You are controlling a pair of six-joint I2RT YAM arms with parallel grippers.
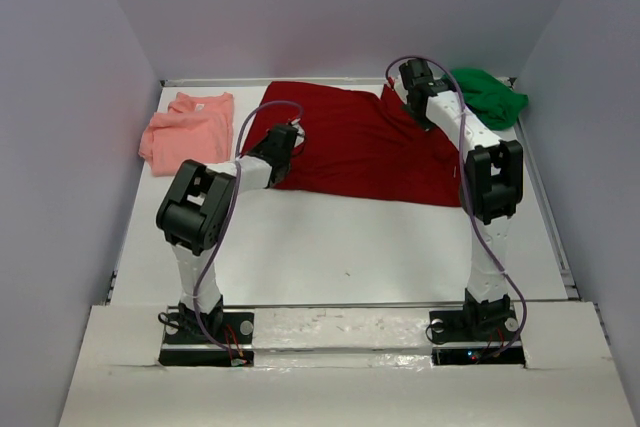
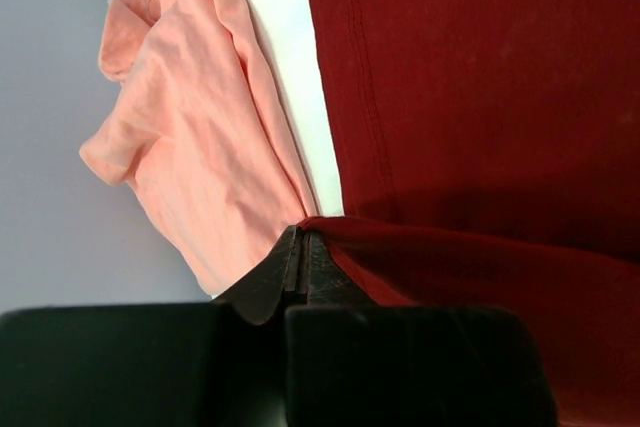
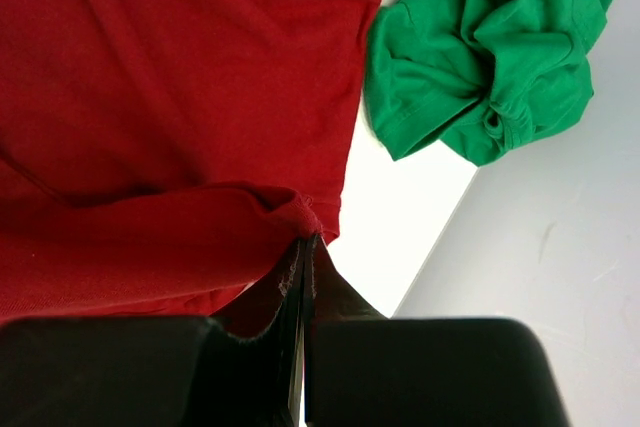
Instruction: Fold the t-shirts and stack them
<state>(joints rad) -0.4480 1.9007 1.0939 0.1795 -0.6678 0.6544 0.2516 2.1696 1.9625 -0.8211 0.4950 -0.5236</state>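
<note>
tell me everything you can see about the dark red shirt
The dark red shirt is plain soft cloth, spread mostly flat across the far middle of the white table, between the pink shirt and the green shirt. The left gripper and right gripper each pinch an edge, raising a fold there.

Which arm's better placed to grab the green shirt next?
Right. The right end effector, shut on the dark red shirt's corner, sits beside the green shirt; the left end effector pinches the opposite edge, by the salmon pink shirt.

A lab test booth: plain grey walls [image 1: 60, 97] box in a white table [image 1: 350, 247] (two robot arms [image 1: 205, 209] bolted at its near edge).
</note>
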